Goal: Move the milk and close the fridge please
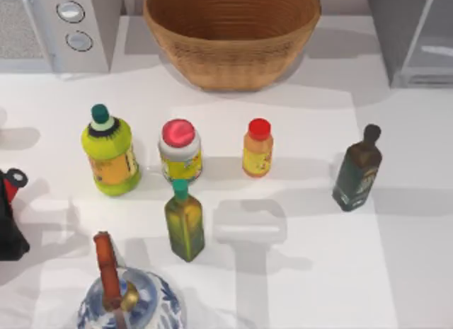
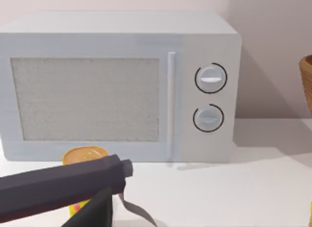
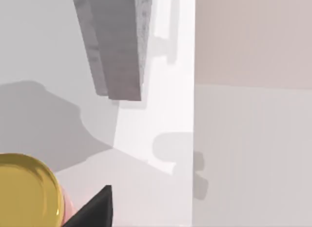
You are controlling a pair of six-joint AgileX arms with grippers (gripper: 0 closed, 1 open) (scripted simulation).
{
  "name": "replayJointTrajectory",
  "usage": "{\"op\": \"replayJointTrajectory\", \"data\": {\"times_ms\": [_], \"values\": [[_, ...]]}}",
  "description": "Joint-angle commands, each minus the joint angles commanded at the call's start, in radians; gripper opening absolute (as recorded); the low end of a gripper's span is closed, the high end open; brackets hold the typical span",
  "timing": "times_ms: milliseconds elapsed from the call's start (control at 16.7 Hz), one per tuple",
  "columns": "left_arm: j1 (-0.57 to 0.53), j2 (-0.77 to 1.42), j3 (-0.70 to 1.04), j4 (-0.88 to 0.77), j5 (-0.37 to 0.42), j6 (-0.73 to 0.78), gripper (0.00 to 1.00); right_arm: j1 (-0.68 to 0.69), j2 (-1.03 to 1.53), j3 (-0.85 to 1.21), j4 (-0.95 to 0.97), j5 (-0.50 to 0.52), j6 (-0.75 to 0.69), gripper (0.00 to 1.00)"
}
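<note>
Reading the fridge corner: the right arm looks the nearer

**Where things lie.** On the top view the fridge [image 1: 388,32] stands at 1 o'clock on the table [image 1: 396,272], with its pale glassy door panel on the side toward 3 o'clock. The microwave [image 1: 49,25] is at 11 o'clock and the basket [image 1: 230,60] at 12. You cannot tell where the milk stands. The dark bottle [image 1: 357,170] at 3 o'clock and the orange red-capped bottle [image 1: 257,147] near the centre are not it.

**The claws.** The right claw [image 3: 95,210] hangs beside a round golden lid [image 3: 24,193] and looks toward a grey slab [image 3: 117,41], probably an edge of the fridge. The slab's long edge runs away from the claw rather than across it. The left claw [image 2: 105,190] is low in front of the microwave, on the 9 o'clock side. You cannot tell how wide either claw stands, nor whether either holds anything.

**What the move turns on.** The fridge lies on the right arm's side, well apart from the left claw, so treat the right arm as the one for the door. Find the milk first, because you should not swing the door until you know where it is
</note>
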Motion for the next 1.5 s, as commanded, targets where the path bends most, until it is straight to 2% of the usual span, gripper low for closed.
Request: {"op": "replayJointTrajectory", "data": {"times_ms": [240,780,960,1200,1500], "values": [[0.0,0.0,0.0,0.0,0.0,0.0,1.0,0.146,0.0,-0.008,0.193,0.032,0.231,1.0],[0.0,0.0,0.0,0.0,0.0,0.0,1.0,0.563,0.008,-0.022,0.777,0.119,0.956,1.0],[0.0,0.0,0.0,0.0,0.0,0.0,1.0,0.689,0.012,-0.024,0.945,0.143,1.153,1.0],[0.0,0.0,0.0,0.0,0.0,0.0,1.0,0.792,0.014,-0.027,1.073,0.166,1.293,1.0],[0.0,0.0,0.0,0.0,0.0,0.0,1.0,0.79,0.009,-0.034,1.085,0.166,1.301,1.0]]}}
